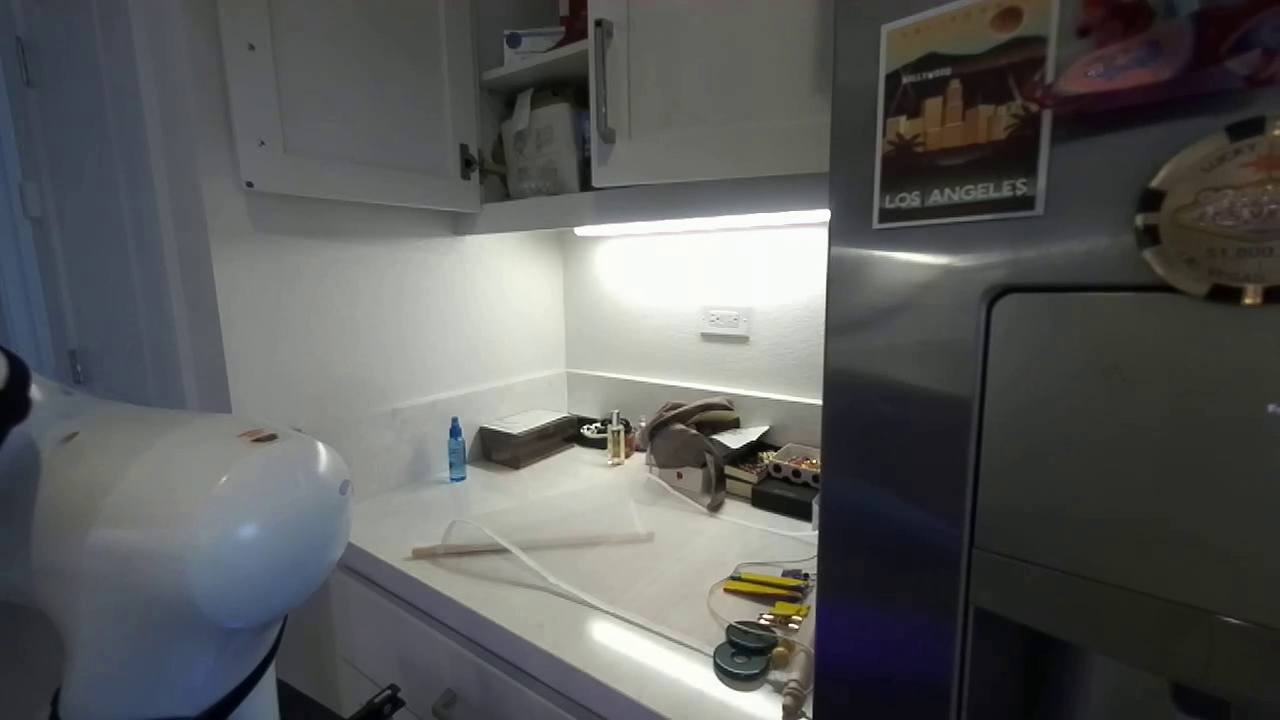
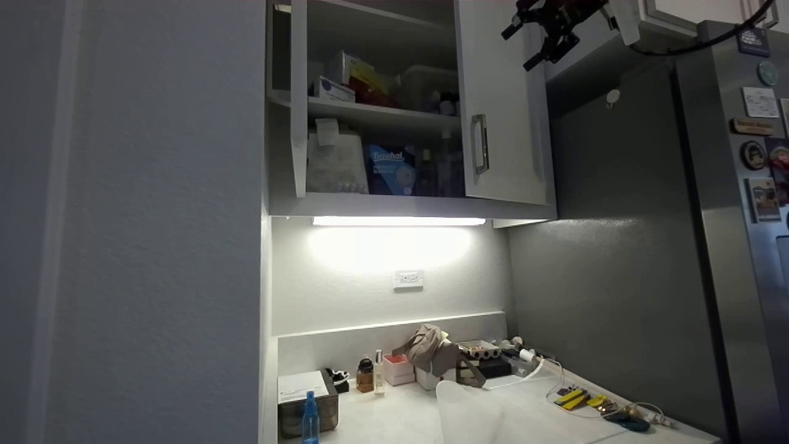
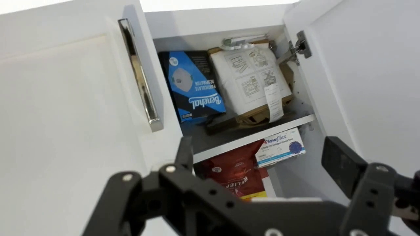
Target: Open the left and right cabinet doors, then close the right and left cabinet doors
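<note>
The left cabinet door (image 1: 360, 95) stands swung out at the left edge of the cabinet (image 2: 382, 205); the right cabinet door (image 2: 502, 105), hung at the right edge, is ajar, open room between. The claw (image 3: 262, 157), spread wide, faces this gap.

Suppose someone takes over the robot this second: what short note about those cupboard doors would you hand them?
Gripper: open, holding nothing; whether it touches a door, I can't tell.
Left cabinet door: swung wide open.
Right cabinet door: partly open, its silver handle ungripped.
Done: left door open; right door off its closed position.
Remaining: these views don't show whether the right door is on its way open or shut. If opening, probably swing it wider first; either way, close right, then left.
</note>
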Controlling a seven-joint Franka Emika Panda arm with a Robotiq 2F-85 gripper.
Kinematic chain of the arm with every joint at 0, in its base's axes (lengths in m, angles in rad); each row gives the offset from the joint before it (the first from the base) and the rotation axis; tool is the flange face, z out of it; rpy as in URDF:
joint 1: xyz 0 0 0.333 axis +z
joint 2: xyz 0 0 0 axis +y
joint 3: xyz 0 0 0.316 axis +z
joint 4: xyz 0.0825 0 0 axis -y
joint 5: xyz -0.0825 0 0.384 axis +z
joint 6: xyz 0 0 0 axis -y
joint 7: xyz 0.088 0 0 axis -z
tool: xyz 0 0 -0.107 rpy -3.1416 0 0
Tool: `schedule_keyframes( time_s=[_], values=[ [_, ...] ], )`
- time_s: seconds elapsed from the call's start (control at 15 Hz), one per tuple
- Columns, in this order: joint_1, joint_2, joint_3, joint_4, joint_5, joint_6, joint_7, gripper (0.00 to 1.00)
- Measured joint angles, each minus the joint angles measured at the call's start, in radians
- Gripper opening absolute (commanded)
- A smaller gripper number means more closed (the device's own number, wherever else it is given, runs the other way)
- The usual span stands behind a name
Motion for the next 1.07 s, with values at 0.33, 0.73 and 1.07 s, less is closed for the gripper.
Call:
schedule_keyframes(
  time_s=[0.33,0.73,1.07],
  values=[
    [0.047,-0.002,-0.029,0.060,0.095,-0.127,-0.064,1.00],
    [0.086,-0.002,-0.047,0.087,0.162,-0.185,-0.158,1.00],
    [0.107,0.004,-0.066,0.106,0.172,-0.241,-0.247,1.00]
  ],
)
